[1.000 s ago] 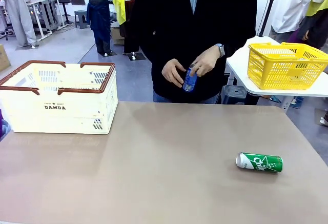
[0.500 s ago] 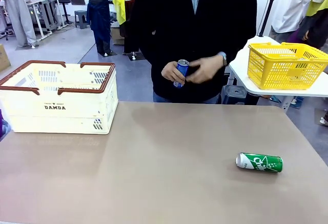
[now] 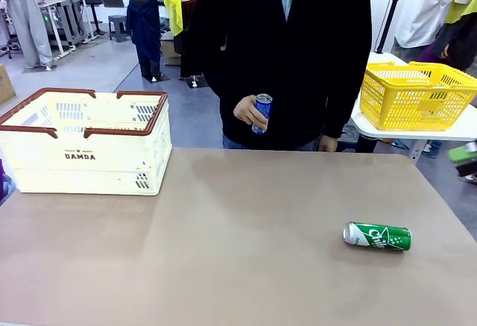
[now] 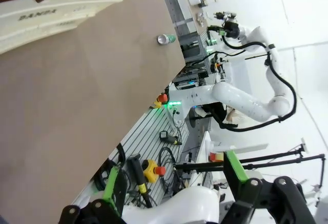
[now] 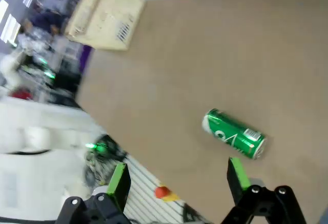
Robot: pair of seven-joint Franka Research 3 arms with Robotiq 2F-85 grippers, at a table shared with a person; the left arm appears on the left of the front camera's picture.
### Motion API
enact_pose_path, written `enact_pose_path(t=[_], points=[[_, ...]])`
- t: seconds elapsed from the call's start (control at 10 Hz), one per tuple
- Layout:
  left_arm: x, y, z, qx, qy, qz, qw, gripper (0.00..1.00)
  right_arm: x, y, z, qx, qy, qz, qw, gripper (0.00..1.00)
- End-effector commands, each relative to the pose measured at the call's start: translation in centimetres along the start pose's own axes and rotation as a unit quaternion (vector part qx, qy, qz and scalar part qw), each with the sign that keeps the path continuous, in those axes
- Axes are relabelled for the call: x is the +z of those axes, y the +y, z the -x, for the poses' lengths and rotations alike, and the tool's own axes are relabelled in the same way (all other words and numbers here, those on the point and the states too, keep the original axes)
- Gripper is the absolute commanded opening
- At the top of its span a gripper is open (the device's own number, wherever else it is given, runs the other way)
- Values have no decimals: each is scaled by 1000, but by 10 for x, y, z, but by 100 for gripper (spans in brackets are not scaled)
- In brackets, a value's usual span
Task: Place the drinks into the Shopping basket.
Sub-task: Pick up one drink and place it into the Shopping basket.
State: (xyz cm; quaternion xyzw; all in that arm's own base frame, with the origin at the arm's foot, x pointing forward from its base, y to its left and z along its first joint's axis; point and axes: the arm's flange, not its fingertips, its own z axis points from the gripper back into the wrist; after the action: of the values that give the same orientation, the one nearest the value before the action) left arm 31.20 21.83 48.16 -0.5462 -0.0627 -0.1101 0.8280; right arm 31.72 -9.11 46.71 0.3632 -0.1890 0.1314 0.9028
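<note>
Front view puts the Shopping basket [image 3: 89, 165] upright at the left of the table [image 3: 238, 266], its "DAMDA" side facing the robot, and everything else can be placed from it. The green can [image 3: 377, 236] lies on its side well to the right of the Shopping basket and nearer the robot's edge, silver end pointing back toward the basket. The blue can [image 3: 261, 112] is off the table, held upright in the person's hand [image 3: 246, 112] beyond the far edge, to the right of the Shopping basket and about level with its brown rim. A yellow basket [image 3: 414, 98] sits on another surface much farther right. In the right wrist view the right gripper [image 5: 178, 180] has its jaws spread wide with nothing between them. The green can [image 5: 234, 134] lies just ahead of the green pads [image 5: 237, 175], nearer the pad on the picture's right and apart from both, while the Shopping basket [image 5: 105, 16] sits far across the table. In the left wrist view the left gripper [image 4: 171, 183] is likewise spread wide and empty, off the table's near edge. From there the Shopping basket [image 4: 51, 14] shows at the top, and the green can [image 4: 166, 39] lies well apart from it and far from this gripper.
</note>
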Motion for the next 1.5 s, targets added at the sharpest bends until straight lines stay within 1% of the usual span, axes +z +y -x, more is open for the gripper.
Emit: enact_pose_path(t=[0.0,0.1,0.2,0.3,0.4,0.5,0.6,0.7,0.8,0.9,1.0,1.1,1.2,1.3,1.4], points=[[1,-4,0,4,-4,6,1000,100,-83,47,42,74,30,120,990,100],[1,-4,0,4,-4,6,1000,100,-107,60,45,121,53,165,978,100],[1,-4,0,4,-4,6,1000,100,-107,64,52,144,54,146,977,100],[1,-4,0,4,-4,6,1000,100,-50,44,-35,88,51,103,989,100],[1,-4,0,4,-4,6,1000,100,-50,44,-35,88,51,103,989,100],[1,-4,0,4,-4,6,1000,100,-77,67,-43,124,74,136,980,100],[1,-4,0,4,-4,6,1000,100,-53,43,-33,158,117,99,975,100],[1,-4,0,4,-4,6,1000,100,3,-1,-22,102,59,75,990,100],[1,-4,0,4,-4,6,1000,100,51,-41,-3,84,53,65,993,100],[1,-4,0,4,-4,6,1000,100,88,-78,22,10,25,62,998,100],[1,-4,0,4,-4,6,1000,100,106,-102,44,-14,-7,50,999,100],[1,-4,0,4,-4,6,1000,100,120,-128,66,-56,-54,41,996,100],[1,-4,0,4,-4,6,1000,100,128,-152,92,-97,-102,32,990,100],[1,-4,0,4,-4,6,1000,100,132,-171,117,-135,-132,30,982,100],[1,-4,0,4,-4,6,1000,100,128,-182,136,-150,-149,24,977,100]])
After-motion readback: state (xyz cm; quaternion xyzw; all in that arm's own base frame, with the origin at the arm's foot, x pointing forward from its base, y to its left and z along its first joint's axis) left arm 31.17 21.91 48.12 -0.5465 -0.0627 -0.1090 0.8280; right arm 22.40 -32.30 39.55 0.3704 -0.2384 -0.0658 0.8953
